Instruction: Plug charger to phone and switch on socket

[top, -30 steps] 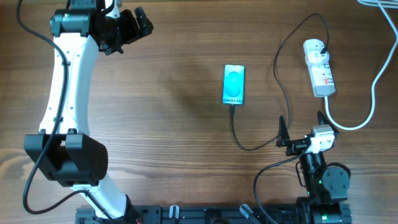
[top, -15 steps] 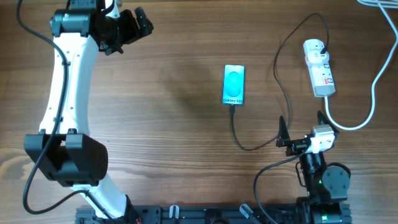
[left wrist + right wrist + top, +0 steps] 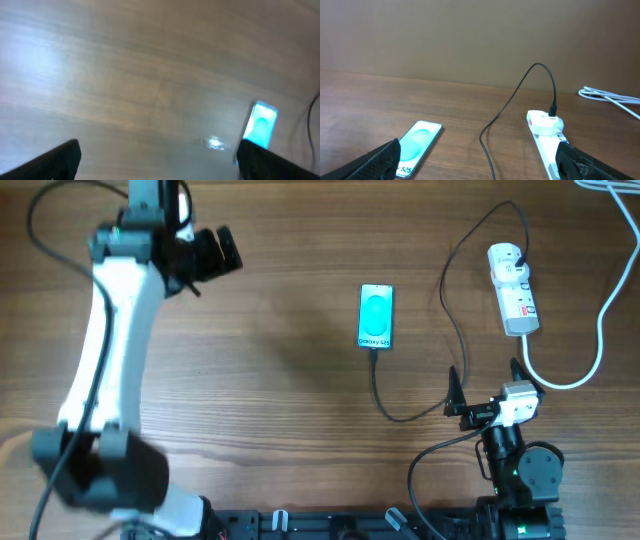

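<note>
The only writing I can make out sits on the phone (image 3: 376, 316): a white band along its lower edge carries small dark lettering that reads "Galaxy S25" from above, though tiny. From the right wrist view the same band shows just "S25", down at the lower edge of that view. The socket (image 3: 513, 302) bears small red marks, too small to read as letters or numbers

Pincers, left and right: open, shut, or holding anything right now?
Left pincer: open, holding nothing.
Right pincer: open, holding nothing.
</note>
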Tool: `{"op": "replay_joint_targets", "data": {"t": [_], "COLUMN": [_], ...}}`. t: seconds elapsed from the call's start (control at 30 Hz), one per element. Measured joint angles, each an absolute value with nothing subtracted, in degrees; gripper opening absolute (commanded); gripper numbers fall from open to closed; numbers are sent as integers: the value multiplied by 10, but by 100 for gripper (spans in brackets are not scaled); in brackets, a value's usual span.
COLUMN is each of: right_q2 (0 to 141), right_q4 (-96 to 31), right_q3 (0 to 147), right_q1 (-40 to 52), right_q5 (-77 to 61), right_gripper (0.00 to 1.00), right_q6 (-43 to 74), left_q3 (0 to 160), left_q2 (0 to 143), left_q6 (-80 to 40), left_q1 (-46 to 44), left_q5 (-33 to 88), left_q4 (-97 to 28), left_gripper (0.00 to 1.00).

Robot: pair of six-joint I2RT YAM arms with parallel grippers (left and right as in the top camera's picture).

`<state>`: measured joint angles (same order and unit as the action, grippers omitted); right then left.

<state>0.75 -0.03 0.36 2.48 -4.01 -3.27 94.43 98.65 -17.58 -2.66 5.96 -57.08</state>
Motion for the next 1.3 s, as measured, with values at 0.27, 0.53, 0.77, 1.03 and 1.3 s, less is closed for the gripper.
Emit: {"op": "replay_joint_targets", "data": {"t": [0.27,0.53,0.77,1.03,1.3], "right_q2": [7,7,8,8,7], "right_q4": [-1,0,0,0,0], "right_q3": [4,4,4,4,4], "right_q1": [25,25,25,25,25], "right_q5": [-40,-40,-40,-40,-40], "right_gripper": [100,100,100,99,100], "right_q6": [-33,-33,-33,-33,-33], "left_q3": [535,366,226,49,10], "left_q2": [619,233,97,10,8], "left_q6": [-172,-96,-60,-45,-30], "left_q1": [-8,-7,-7,-7,-7], "left_q5": [14,11,11,11,-12], "left_q4": [-488,-488,-348,-120,-33], "left_gripper": [100,100,100,100,100]}}
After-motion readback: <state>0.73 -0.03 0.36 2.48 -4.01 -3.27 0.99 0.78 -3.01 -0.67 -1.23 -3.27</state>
